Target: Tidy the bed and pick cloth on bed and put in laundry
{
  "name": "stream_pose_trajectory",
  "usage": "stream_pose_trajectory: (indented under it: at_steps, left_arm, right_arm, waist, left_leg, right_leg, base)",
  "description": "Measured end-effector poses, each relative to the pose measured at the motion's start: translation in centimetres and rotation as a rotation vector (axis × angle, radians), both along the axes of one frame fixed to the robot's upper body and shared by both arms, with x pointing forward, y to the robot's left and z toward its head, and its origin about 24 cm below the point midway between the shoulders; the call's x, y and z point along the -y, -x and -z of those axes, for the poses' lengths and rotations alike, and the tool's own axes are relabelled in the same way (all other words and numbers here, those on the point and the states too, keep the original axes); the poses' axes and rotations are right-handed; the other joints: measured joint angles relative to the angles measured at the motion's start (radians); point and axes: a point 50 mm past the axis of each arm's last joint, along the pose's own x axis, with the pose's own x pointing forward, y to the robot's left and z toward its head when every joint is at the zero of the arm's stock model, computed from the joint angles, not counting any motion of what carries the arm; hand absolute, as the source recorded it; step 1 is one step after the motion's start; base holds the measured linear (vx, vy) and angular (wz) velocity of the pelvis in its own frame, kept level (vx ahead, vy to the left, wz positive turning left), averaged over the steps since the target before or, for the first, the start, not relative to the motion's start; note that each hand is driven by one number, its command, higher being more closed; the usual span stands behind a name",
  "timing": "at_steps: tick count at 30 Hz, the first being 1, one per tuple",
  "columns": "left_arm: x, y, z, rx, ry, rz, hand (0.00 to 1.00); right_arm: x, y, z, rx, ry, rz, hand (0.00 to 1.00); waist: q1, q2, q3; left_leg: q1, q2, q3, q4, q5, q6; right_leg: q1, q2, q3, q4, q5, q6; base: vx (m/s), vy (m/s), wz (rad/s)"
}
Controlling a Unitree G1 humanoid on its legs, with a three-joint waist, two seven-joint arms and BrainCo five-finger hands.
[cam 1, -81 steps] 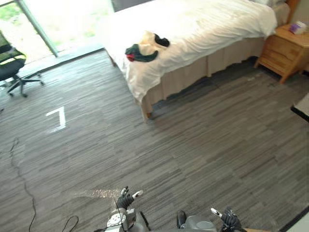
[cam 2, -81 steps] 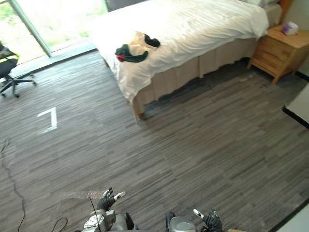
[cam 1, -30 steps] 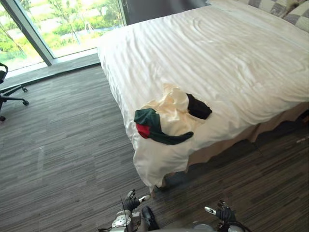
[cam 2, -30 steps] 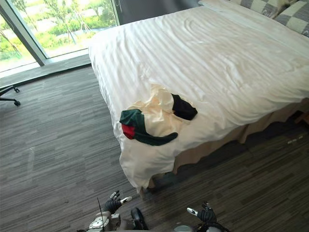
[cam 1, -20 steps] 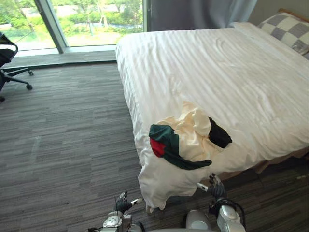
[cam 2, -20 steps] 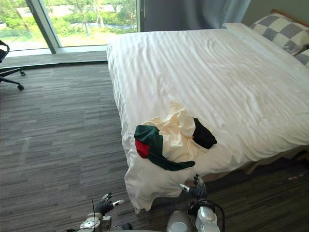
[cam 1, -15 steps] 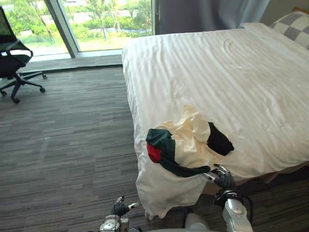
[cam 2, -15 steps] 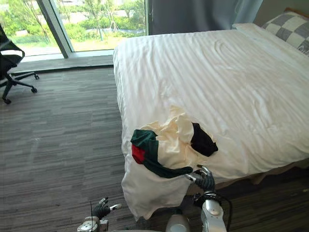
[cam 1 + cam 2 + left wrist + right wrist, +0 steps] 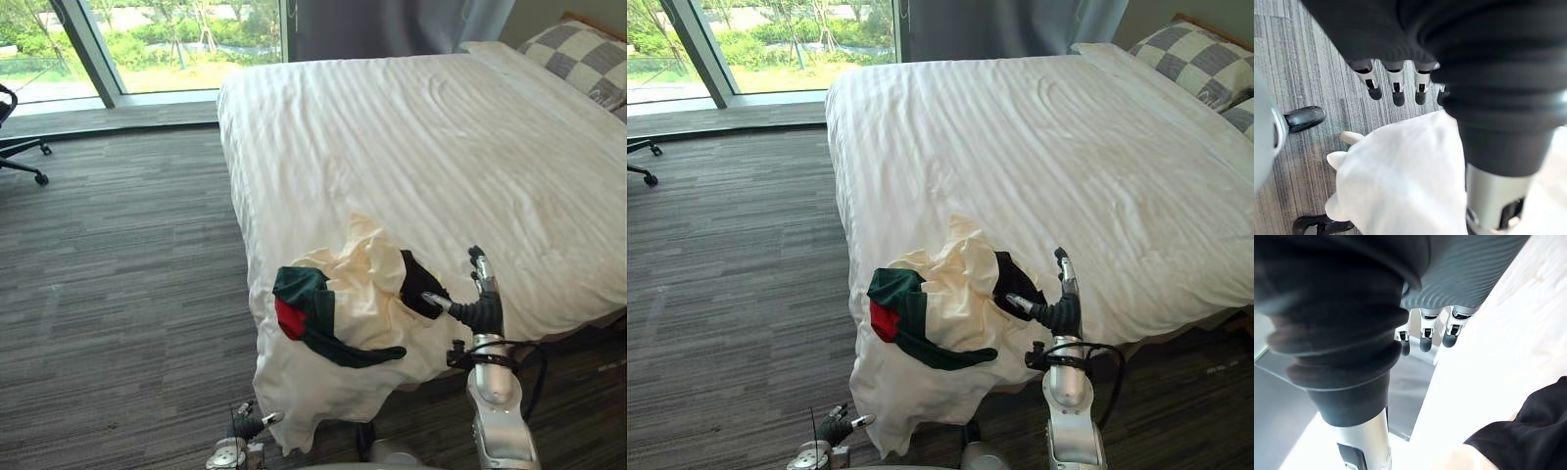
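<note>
A pile of clothes lies on the near corner of the white bed [image 9: 441, 147]: a cream cloth [image 9: 362, 284], a dark green garment with a red patch [image 9: 313, 313] and a black cloth [image 9: 416, 284]. My right hand [image 9: 480, 304] is raised over the bed edge just right of the black cloth, fingers straight up, thumb pointing at it, holding nothing. The right wrist view shows the black cloth [image 9: 1528, 431] close under the hand. My left hand [image 9: 245, 426] hangs low by the sheet's hanging corner [image 9: 1400, 181], fingers [image 9: 1396, 85] relaxed and empty.
An office chair [image 9: 15, 147] stands at the far left by the floor-length window [image 9: 147, 39]. Checked pillows [image 9: 578, 49] lie at the bed's head, far right. Grey striped carpet [image 9: 118, 274] spreads left of the bed.
My right hand has risen from below the mattress edge to beside the black cloth. The view has moved much closer to the bed. The left hand stays low.
</note>
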Motion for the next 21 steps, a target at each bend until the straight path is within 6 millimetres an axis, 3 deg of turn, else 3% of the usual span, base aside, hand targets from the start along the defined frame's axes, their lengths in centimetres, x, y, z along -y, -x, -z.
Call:
stream_pose_trajectory:
  at_steps: [3, 7, 10, 14, 18, 21]
  left_arm:
    - [0.0, 0.0, 0.0, -0.002, -0.001, 0.000, 0.00]
    - [-0.2, -0.2, -0.1, 0.009, -0.005, -0.001, 0.00]
    - [-0.1, -0.4, -0.2, 0.019, -0.003, -0.002, 0.00]
    - [0.1, -1.8, -0.8, 0.080, 0.005, -0.002, 0.00]
    - [0.6, -3.3, -1.4, 0.138, 0.020, 0.004, 0.00]
    - [1.4, -4.2, -2.0, 0.194, 0.041, 0.026, 0.00]
  right_arm:
    - [-1.1, -0.8, -0.4, 0.008, 0.031, -0.078, 0.00]
    - [-3.1, -3.5, 0.7, -0.053, 0.073, -0.181, 0.00]
    - [-3.4, -4.3, 1.0, -0.075, 0.107, -0.193, 0.00]
    - [-3.7, -7.0, 0.4, -0.087, 0.174, -0.197, 0.00]
    - [-3.8, -9.1, 1.5, -0.181, 0.266, -0.189, 0.00]
    - [-4.0, -10.7, 1.3, -0.190, 0.385, -0.177, 0.00]
  waist:
    - [0.011, 0.007, 0.000]
    - [0.038, 0.010, 0.006]
    - [0.045, 0.021, 0.019]
    - [0.047, 0.045, 0.094]
    - [0.047, 0.067, 0.170]
    - [0.046, 0.088, 0.190]
  left_leg:
    - [0.000, 0.000, -0.001, 0.000, 0.000, 0.000]
    - [-0.021, -0.005, -0.016, 0.001, 0.002, 0.000]
    - [-0.035, -0.014, -0.035, 0.001, 0.007, 0.005]
    - [-0.080, -0.035, -0.061, 0.000, 0.024, 0.014]
    - [-0.118, -0.051, -0.085, 0.000, 0.038, 0.022]
    - [-0.154, -0.059, -0.089, 0.000, 0.045, 0.028]
  right_leg:
    - [0.000, 0.000, -0.006, -0.001, 0.000, 0.000]
    - [-0.002, -0.006, -0.022, -0.021, 0.015, 0.004]
    - [-0.004, -0.015, -0.037, -0.024, 0.016, 0.004]
    - [-0.043, -0.038, -0.057, -0.018, 0.028, 0.012]
    - [-0.068, -0.055, -0.079, -0.012, 0.032, 0.015]
    - [-0.102, -0.069, -0.081, -0.010, 0.038, 0.019]
  base:
    - [-0.01, -0.008, 0.02]
    - [-0.03, -0.015, 0.09]
    - [-0.02, -0.002, 0.21]
    - [-0.03, 0.008, 0.20]
    - [-0.03, 0.003, 0.18]
    - [-0.01, -0.004, 0.06]
